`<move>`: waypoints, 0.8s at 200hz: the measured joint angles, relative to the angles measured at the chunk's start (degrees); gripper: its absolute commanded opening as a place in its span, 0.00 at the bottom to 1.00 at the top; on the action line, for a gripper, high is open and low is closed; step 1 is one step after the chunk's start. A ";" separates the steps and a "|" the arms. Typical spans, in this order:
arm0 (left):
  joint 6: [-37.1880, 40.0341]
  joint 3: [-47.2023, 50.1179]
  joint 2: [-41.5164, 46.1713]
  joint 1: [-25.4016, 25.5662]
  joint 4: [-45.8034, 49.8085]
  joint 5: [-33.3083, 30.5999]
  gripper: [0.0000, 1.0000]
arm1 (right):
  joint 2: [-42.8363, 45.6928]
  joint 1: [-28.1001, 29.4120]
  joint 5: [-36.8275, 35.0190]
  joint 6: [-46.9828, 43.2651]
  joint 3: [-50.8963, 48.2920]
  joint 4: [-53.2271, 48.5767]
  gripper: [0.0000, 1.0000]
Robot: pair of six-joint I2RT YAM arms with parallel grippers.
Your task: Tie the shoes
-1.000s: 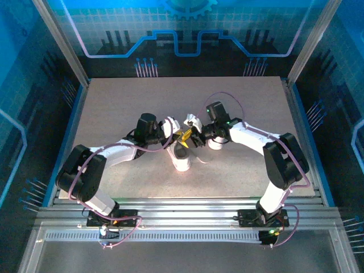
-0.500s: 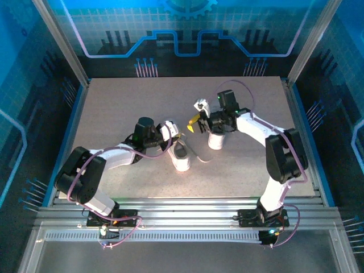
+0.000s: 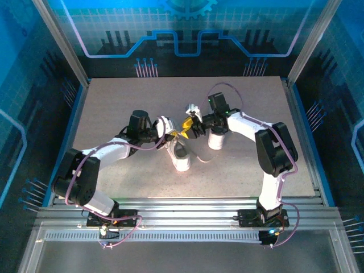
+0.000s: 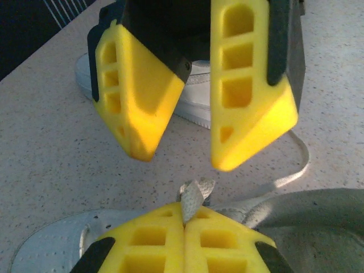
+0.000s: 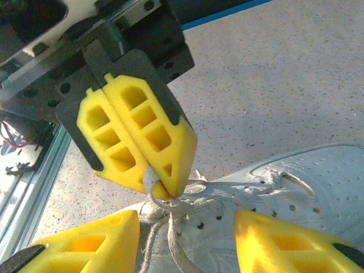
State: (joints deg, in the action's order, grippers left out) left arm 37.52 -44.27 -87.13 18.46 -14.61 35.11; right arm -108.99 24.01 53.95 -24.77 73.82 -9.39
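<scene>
Speckled table (image 3: 114,102), wide open margin to the far edge. We note the shoes (image 3: 181,159) mid-table, well apart from the rails. Left gripper (image 4: 183,227) pressed together, pinching a lace (image 4: 193,194) above one shoe. Right gripper (image 4: 182,162) spread, facing it, near.

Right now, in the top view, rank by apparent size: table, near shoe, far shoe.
1. table
2. near shoe
3. far shoe, but the right arm hides part of it, so the shoes' order is unsure.

Left end effector (image 4: 183,219) is clamped closed, facing the wide-spread right end effector (image 4: 183,160).
</scene>
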 measured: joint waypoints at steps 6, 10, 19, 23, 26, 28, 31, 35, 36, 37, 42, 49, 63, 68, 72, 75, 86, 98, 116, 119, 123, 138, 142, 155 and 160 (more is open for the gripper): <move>0.22 -0.31 0.00 -0.17 0.90 0.48 0.00 | 0.00 0.22 -0.15 -0.63 0.00 -0.22 0.47; 0.37 -0.44 0.00 -0.28 1.36 0.79 0.00 | 0.00 0.39 -0.44 -1.09 0.00 -0.44 0.47; 0.74 -0.83 0.00 -0.46 2.54 1.29 0.00 | -0.07 0.70 -0.81 -1.92 0.02 -0.90 0.47; 1.01 -1.03 0.00 -0.50 3.06 1.49 0.00 | -0.09 0.79 -1.03 -2.25 0.04 -1.09 0.47; 1.25 -1.20 0.00 -0.52 3.56 1.68 0.00 | -0.13 0.87 -1.05 -2.49 0.09 -1.22 0.47; 1.38 -1.29 0.00 -0.55 3.82 1.79 0.00 | -0.15 0.94 -1.18 -2.69 0.13 -1.38 0.47; 1.51 -1.46 0.00 -0.57 4.20 1.92 0.00 | -0.22 1.05 -1.27 -2.95 0.15 -1.51 0.47; 1.73 -1.68 0.00 -0.63 4.66 2.14 0.00 | -0.24 1.11 -1.42 -3.26 0.24 -1.75 0.47; 1.73 -1.73 0.00 -0.63 4.76 2.23 0.00 | -0.26 1.11 -1.44 -3.30 0.24 -1.79 0.47; 1.84 -1.81 0.00 -0.63 4.98 2.25 0.00 | -0.31 1.16 -1.44 -3.41 0.28 -1.81 0.47; 1.97 -2.16 0.00 -0.63 5.57 2.40 0.00 | -0.39 1.25 -1.51 -3.74 0.46 -2.19 0.47; 2.19 -2.56 0.00 -0.63 6.25 2.71 0.00 | -0.59 1.46 -1.68 -4.28 0.83 -2.75 0.46; 2.97 -3.28 -0.02 -0.63 7.52 3.08 0.00 | -0.96 1.77 -1.92 -5.27 1.64 -3.87 0.45; 3.13 -3.39 -0.02 -0.63 7.82 3.19 0.00 | -1.09 1.88 -2.08 -5.60 1.90 -4.22 0.44; 3.19 -3.56 -0.02 -0.63 8.24 3.32 0.00 | -1.16 1.97 -2.10 -5.92 2.08 -4.44 0.43; 3.23 -3.61 -0.02 -0.63 8.41 3.34 0.00 | -1.20 1.99 -2.10 -5.97 2.23 -4.68 0.42; 3.52 -3.89 -0.04 -0.63 9.11 3.41 0.00 | -1.42 2.21 -2.12 -6.67 2.78 -5.42 0.38; 3.65 -4.24 -0.09 -0.63 9.86 3.54 0.00 | -1.62 2.36 -2.10 -7.21 3.13 -5.95 0.29; 4.02 -4.57 -0.13 -0.66 10.49 3.52 0.00 | -1.64 2.62 -2.10 -7.21 3.21 -6.95 0.20; 4.04 -4.57 -0.13 -0.68 10.51 3.52 0.00 | -1.64 2.67 -2.01 -7.48 3.23 -6.99 0.19; 4.04 -4.57 -0.13 -0.70 10.54 3.52 0.00 | -1.64 2.71 -2.05 -7.28 3.23 -7.21 0.18; 4.02 -4.57 -0.13 -0.72 10.56 3.32 0.00 | -1.64 2.91 -2.03 -7.30 3.23 -7.52 0.17; 4.02 -4.57 -0.13 -0.72 10.56 3.28 0.00 | -1.64 2.95 -2.05 -7.23 3.23 -7.56 0.17; 4.02 -4.57 -0.13 -0.72 10.54 2.91 0.00 | -1.62 3.02 -1.99 -7.21 3.19 -7.56 0.24; 4.02 -4.57 -0.13 -0.72 10.51 2.69 0.00 | -1.62 3.04 -2.01 -6.88 3.10 -7.54 0.30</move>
State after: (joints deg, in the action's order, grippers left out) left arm 41.54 -48.84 -87.26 17.74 -4.10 37.80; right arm -110.61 27.05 51.94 -31.66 76.93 -16.93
